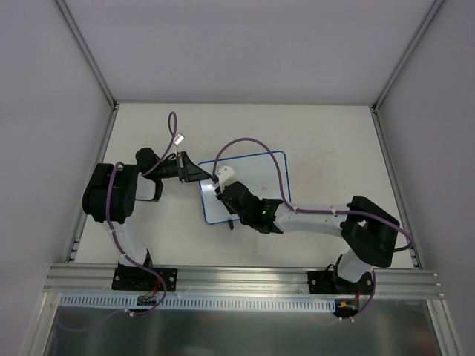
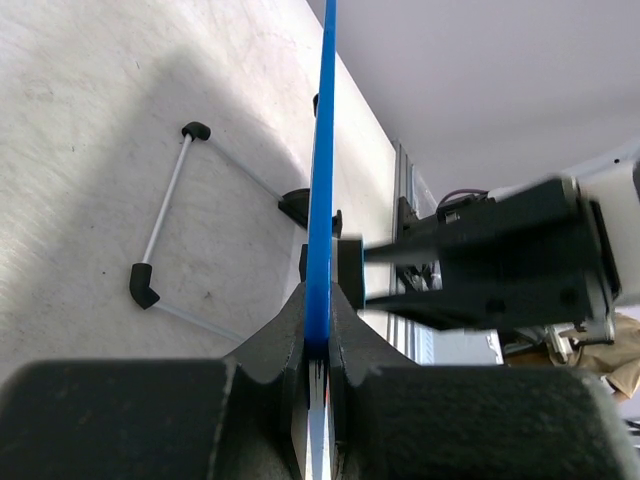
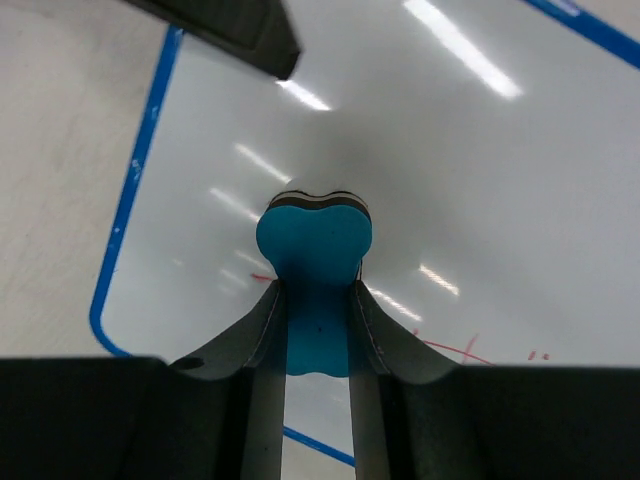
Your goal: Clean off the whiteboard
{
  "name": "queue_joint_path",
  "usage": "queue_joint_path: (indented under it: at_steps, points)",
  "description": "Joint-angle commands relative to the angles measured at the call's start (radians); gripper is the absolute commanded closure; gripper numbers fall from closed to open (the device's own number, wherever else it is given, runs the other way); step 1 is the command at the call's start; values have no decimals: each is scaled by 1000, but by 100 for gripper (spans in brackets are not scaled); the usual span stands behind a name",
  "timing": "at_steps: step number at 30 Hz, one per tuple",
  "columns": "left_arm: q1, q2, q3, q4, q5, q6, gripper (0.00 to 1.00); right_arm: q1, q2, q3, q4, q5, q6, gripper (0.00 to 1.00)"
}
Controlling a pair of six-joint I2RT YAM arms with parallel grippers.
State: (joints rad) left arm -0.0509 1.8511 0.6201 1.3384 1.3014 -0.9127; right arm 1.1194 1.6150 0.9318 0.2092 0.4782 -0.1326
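The whiteboard (image 1: 256,172), white with a thin blue frame, lies in the middle of the table. My left gripper (image 1: 201,176) is shut on its left edge; the left wrist view shows the blue frame (image 2: 322,180) edge-on, clamped between the jaws of the left gripper (image 2: 318,345). My right gripper (image 1: 223,188) is over the board's left part. It also shows in the right wrist view (image 3: 316,295), shut on a blue eraser (image 3: 315,240) whose felt end touches the board (image 3: 450,150). Thin red marks (image 3: 455,347) remain beside the eraser.
The board's wire stand with black feet (image 2: 143,285) rests on the table under the board. An aluminium rail (image 1: 237,278) runs along the near edge. Grey walls enclose the table on three sides. A left finger (image 3: 235,30) shows at the board's left edge.
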Motion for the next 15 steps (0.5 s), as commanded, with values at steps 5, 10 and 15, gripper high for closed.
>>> queue_joint_path:
  at_steps: [5, 10, 15]
  points:
    - [-17, -6, 10, 343, 44, 14, 100, 114, 129, 70, -137, 8, -122, 100]
    - [-18, -7, 9, 343, 42, 15, 100, 129, 169, 79, -140, 2, -162, 100]
    - [-18, -6, 10, 343, 42, 15, 100, 134, 175, 79, -139, 37, -160, 100]
